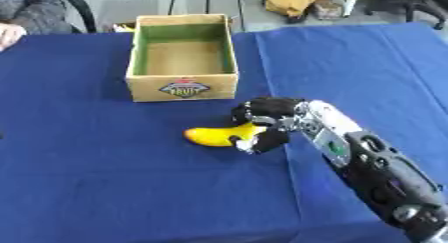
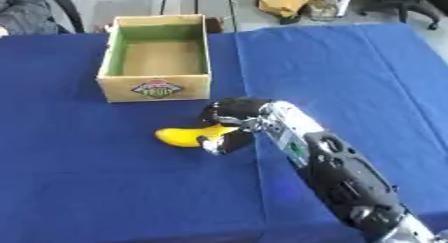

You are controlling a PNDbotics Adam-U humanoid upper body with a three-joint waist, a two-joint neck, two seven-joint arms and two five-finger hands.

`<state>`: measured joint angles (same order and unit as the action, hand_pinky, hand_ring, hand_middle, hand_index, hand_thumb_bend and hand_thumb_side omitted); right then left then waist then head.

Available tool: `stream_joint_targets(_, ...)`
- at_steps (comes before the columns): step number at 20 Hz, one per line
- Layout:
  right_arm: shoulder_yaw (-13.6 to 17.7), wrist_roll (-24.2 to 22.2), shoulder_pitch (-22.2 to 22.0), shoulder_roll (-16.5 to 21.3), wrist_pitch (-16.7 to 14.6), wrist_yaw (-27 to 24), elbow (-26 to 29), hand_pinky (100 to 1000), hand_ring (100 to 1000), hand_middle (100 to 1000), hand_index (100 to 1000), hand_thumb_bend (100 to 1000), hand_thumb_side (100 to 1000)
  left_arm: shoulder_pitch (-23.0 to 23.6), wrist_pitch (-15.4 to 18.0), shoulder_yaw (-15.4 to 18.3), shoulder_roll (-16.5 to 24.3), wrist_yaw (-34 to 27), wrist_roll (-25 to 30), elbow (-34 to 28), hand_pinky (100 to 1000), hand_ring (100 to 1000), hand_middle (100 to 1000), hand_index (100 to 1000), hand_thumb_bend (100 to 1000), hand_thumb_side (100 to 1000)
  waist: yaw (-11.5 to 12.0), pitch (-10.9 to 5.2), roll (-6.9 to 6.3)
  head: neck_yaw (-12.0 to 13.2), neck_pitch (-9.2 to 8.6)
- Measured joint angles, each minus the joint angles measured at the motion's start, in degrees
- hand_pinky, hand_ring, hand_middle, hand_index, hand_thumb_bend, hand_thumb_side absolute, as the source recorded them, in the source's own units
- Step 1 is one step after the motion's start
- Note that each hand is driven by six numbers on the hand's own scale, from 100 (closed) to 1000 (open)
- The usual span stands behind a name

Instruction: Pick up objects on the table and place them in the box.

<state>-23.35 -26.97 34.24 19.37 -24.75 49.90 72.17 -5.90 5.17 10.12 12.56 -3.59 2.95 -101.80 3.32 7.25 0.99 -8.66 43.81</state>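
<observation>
The desk (image 1: 105,187), spread with blue cloth, takes up nearly the whole view, and on it stands one cardboard box (image 1: 183,87) with a green-lined inside, open at the top, a printed label on its near wall; as far as its inside shows, it holds nothing. One robot arm (image 1: 376,172) reaches in from the lower right and across the cloth toward the middle, ending in the right hand (image 1: 267,119), which sits just in front of the box and slightly to its right. The fingers (image 1: 262,142) are open round the right end of the single yellow object (image 1: 214,135), a smooth, rounded, banana-like piece that points left from the hand, with fingers above and below it. Whether it still touches the cloth or has cleared it cannot be told. The left hand shows in neither view. By the look of things the task stands at its first stage: the grasp is not yet made, nothing has yet gone into the box, and what is left is to grip the yellow object, carry it the short way up and left over the near wall, and let it go inside. No other loose object shows on the desk, so this one may be the only piece to move.
</observation>
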Motion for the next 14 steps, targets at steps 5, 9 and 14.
stream_joint_targets(5, -0.11, 0.47, -0.03, 0.01, -0.81, 2.33, 0.27, 701, 746, 780, 882, 100, 877, 0.00, -0.01, 0.00, 0.00, 0.00, 0.09, 0.00, 520, 483, 552, 640, 172, 1000, 0.02, 0.00, 0.00, -0.01, 0.00)
stream_joint_targets(9, -0.20, 0.89, -0.06, 0.01, -1.49, 4.34, 0.34, 698, 742, 773, 876, 100, 829, 0.00, 0.00, 0.00, 0.00, 0.00, 0.11, 0.00, 520, 483, 552, 640, 172, 1000, 0.05, 0.00, 0.00, -0.01, 0.00)
stream_joint_targets(14, -0.20, 1.58, -0.17, 0.01, -1.98, 5.95, 0.34, 695, 741, 774, 876, 100, 778, 0.00, 0.00, 0.00, -0.01, 0.00, 0.11, 0.00, 520, 483, 552, 640, 172, 1000, 0.09, 0.00, 0.00, -0.01, 0.00)
